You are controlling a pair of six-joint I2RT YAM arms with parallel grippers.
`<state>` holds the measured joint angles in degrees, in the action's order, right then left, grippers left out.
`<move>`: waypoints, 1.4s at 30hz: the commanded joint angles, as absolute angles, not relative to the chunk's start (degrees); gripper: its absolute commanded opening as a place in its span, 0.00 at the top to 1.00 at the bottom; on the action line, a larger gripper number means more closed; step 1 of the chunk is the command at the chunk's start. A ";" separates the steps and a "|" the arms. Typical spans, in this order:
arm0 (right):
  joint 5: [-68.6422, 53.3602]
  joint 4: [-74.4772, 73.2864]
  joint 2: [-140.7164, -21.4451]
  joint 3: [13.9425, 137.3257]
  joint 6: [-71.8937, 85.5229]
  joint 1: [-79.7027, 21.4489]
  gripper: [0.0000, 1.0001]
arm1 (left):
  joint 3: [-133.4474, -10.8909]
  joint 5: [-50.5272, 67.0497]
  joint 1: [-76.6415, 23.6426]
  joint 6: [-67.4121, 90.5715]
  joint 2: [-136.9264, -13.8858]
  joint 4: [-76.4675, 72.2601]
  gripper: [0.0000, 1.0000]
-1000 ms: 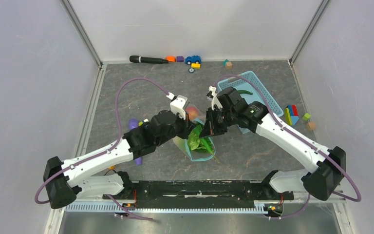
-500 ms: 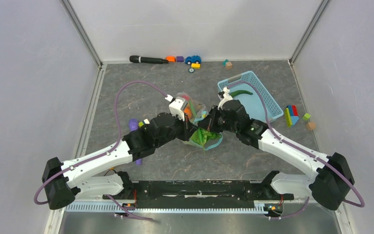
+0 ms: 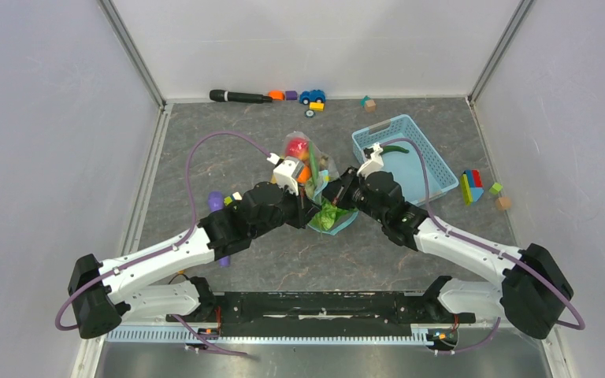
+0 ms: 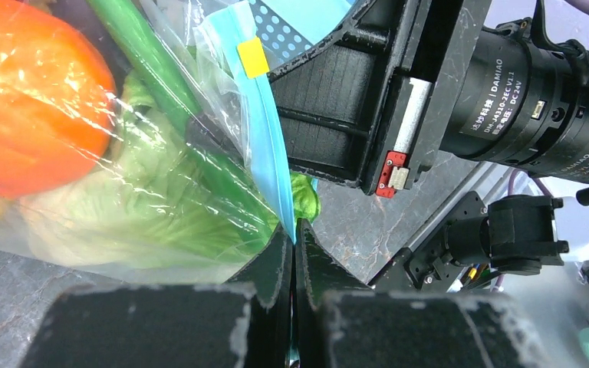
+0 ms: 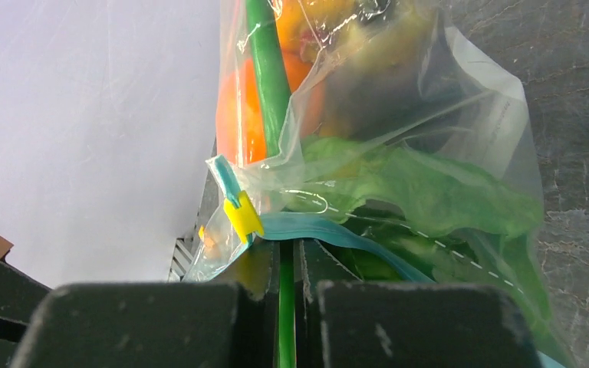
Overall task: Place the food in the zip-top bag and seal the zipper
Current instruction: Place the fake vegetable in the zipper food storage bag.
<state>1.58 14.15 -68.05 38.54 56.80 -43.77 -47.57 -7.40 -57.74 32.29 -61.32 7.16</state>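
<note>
Here, the left gripper (image 4: 293, 234) is pinching the thin teal-blue zipper strip (image 4: 268, 161) of the clear floppy plastic zip-top bag (image 5: 491, 115), with its jaws pressed together on the strip. Just to its right, the right gripper (image 5: 285, 247) is clamping the same strip beside a small yellow slider tab (image 5: 242, 216). The bag is stretching from both jaws toward the far side over the grey mottled table (image 3: 378, 252). Inside it, green leafy toy lettuce (image 3: 329, 214) is sitting nearest the jaws, then an orange toy fruit (image 4: 31, 100) and a long green pod (image 5: 264, 69), with a red round toy fruit (image 3: 298, 146) farthest. Far right, a light-blue lattice plastic basket (image 3: 433, 161) is standing apart from the bag.
</note>
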 commanded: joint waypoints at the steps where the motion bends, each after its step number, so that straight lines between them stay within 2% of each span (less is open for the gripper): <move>1: 9.35 23.69 -68.95 40.88 57.31 -43.30 1.00 | -49.31 -4.35 -58.72 34.87 -60.78 8.48 0.98; 6: 12.85 22.13 -69.66 42.01 56.43 -43.05 1.00 | -50.90 -6.20 -58.77 33.23 -61.05 13.70 0.98; 14: 20.86 26.45 -70.98 39.63 57.14 -43.60 1.00 | -50.17 4.08 -58.77 32.72 -60.95 11.21 0.98; 20: 18.40 22.97 -71.58 40.28 54.57 -43.70 1.00 | -49.21 0.19 -58.74 33.51 -59.61 10.88 0.98; 23: 14.55 18.74 -70.29 41.68 51.00 -43.68 0.99 | -48.78 -5.79 -58.75 33.95 -58.47 11.90 0.98; 25: 11.84 15.00 -69.90 43.00 49.58 -43.69 0.90 | -49.02 -8.86 -58.71 34.15 -58.23 12.54 0.98; 27: 8.88 13.31 -69.59 43.01 48.87 -43.66 0.74 | -49.45 -11.36 -58.66 34.77 -58.40 12.95 0.98; 29: 6.55 13.23 -69.16 41.97 48.54 -43.85 0.66 | -49.89 -13.44 -58.68 35.49 -58.40 13.11 0.98; 32: 4.42 12.29 -68.59 41.88 47.37 -43.99 0.59 | -50.81 -15.77 -58.67 36.18 -58.38 13.16 0.98; 36: 4.12 10.13 -67.75 43.71 44.29 -44.97 0.58 | -51.66 -18.85 -58.62 37.05 -58.01 13.45 0.98; 42: -1.47 8.13 -65.19 46.71 38.43 -45.53 0.44 | -51.77 -21.71 -58.24 37.78 -57.17 14.47 0.98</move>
